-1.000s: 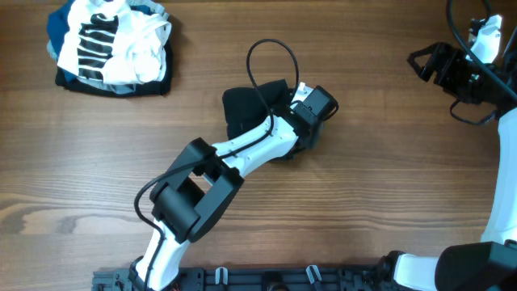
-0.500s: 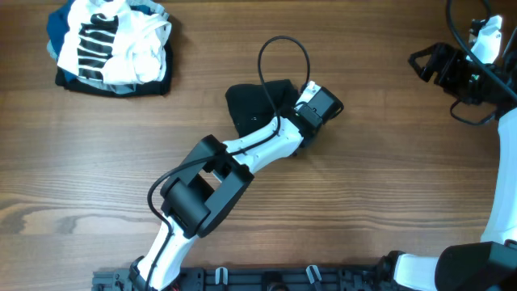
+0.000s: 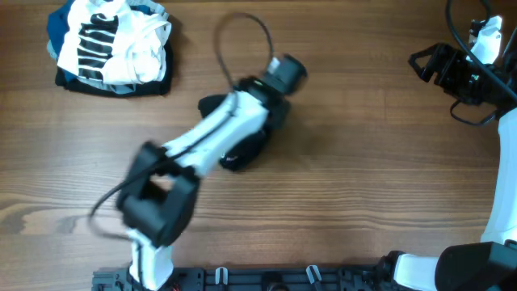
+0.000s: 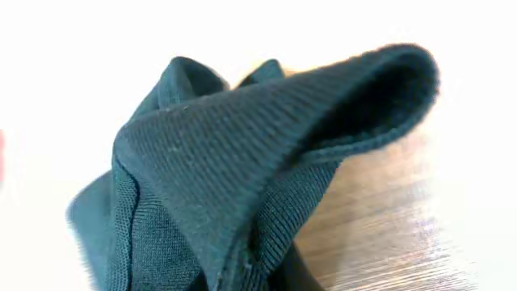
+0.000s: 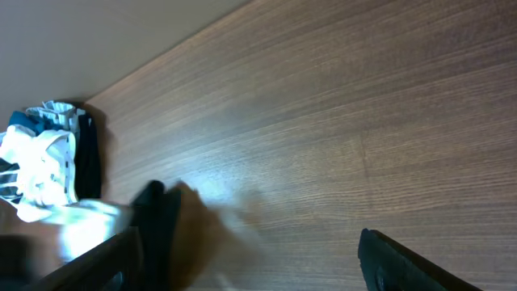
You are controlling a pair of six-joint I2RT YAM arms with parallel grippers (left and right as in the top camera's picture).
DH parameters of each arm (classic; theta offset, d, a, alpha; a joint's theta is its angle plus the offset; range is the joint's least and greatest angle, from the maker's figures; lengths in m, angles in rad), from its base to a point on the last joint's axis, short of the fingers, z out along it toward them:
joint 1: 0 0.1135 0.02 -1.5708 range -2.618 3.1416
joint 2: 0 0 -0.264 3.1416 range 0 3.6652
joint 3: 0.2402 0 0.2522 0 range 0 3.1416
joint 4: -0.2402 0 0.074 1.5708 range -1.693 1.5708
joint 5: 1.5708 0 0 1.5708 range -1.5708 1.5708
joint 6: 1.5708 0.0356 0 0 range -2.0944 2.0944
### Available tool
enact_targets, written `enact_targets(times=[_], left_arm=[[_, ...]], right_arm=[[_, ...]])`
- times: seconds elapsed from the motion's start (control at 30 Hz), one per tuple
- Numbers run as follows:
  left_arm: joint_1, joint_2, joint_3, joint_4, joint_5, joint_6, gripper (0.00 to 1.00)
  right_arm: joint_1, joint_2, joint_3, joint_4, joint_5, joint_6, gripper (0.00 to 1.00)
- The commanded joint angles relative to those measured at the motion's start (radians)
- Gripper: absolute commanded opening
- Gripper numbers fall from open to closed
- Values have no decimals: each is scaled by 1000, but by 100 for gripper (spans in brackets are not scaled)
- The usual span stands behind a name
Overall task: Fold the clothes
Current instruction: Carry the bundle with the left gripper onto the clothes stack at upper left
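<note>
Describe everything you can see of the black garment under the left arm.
The black garment is soft, finely ribbed knit, dark with a faint green cast up close, a thicker band along one edge. It is bunched, not flat: in the left wrist view one fold stands up in a peak and curls over above the wooden table. From overhead it lies near mid-table, mostly hidden beneath the blurred left arm, apart from the striped clothing pile. No logo shows.

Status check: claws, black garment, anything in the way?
Right claw open, empty. Left claw blurred over the bunched black garment; gripping it. Clothes pile apart, not in the way.
</note>
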Motion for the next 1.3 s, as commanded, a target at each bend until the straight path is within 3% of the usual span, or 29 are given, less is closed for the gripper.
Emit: enact_targets(times=[0.0,0.17,0.33,0.47,0.6,0.77,0.9,1.13,1.27], left_arm=[[95,-211,44,4,-11,87,4],[200,-295,45,53,-102,246,4],[328,-308,45,301,-266,552,4],[437,-307,45,576,-241,803,4],[607,-288,45,723,-33,1024,4],[781,-193,45,889,104,1102,4],[855,-85,45,1077,129,1190,4],[855,43,45,919,216,1210,4],[776,43,45,815,233,1126,4]], right_arm=[[-1,11,-6,2,13,-17,86],[-1,11,-6,4,12,-16,86],[-1,11,-6,5,12,-16,86],[-1,11,-6,10,12,-13,86],[-1,11,-6,10,12,-13,86],[1,11,-6,3,12,-6,85],[3,11,-6,-2,12,8,85],[3,11,-6,27,13,39,83],[3,11,-6,32,12,40,82]])
